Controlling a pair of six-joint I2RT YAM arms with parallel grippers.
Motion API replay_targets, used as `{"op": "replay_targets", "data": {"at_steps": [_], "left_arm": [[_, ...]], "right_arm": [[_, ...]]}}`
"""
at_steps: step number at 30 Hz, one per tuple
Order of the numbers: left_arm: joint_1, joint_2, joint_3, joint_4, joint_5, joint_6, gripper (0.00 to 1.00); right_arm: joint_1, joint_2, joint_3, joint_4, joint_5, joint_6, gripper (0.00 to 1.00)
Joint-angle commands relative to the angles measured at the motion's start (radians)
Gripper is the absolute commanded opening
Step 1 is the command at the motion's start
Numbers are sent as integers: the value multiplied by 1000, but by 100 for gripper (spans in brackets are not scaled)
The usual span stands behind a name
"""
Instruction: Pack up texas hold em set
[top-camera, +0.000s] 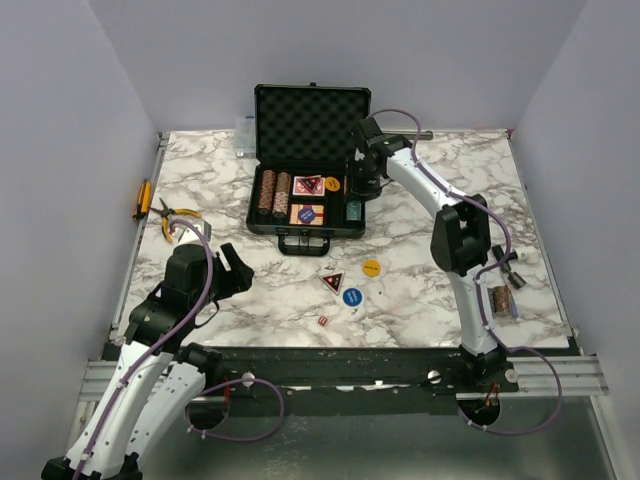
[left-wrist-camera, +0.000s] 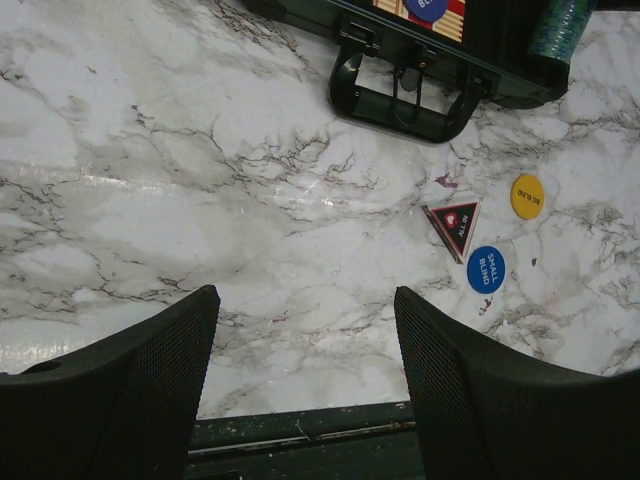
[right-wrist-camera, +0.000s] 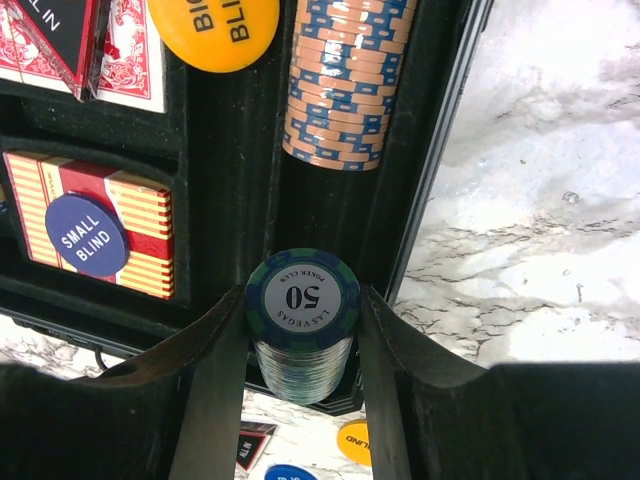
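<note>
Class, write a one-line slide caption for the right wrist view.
Right gripper clasps a teal chip stack at the open case, a brown stack lying beyond.

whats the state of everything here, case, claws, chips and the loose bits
case: open, lid upright
right claw: shut on teal stack
teal stack: upright between the fingers, at the case's right slot
left claw: open, empty, above the table
brown stacks: lying in the case
triangle: loose on the table
blue disc: loose on the table
yellow disc: loose on the table
</note>
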Motion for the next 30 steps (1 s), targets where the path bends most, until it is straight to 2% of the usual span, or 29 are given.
{"op": "replay_targets", "data": {"at_steps": [1, 17, 24, 30], "left_arm": [[-5, -3, -10, -5, -16, -3, 71], [-4, -2, -10, -5, -11, -3, 71], [-4, -6, -11, -5, -13, -3, 71], [-4, -8, -10, -5, -13, -3, 71]], "right_arm": [[26, 6, -7, 4, 43, -8, 1], [63, -13, -101, 15, 62, -15, 1], [70, -18, -136, 11, 86, -9, 19], [71, -23, -138, 2, 117, -6, 19]]}}
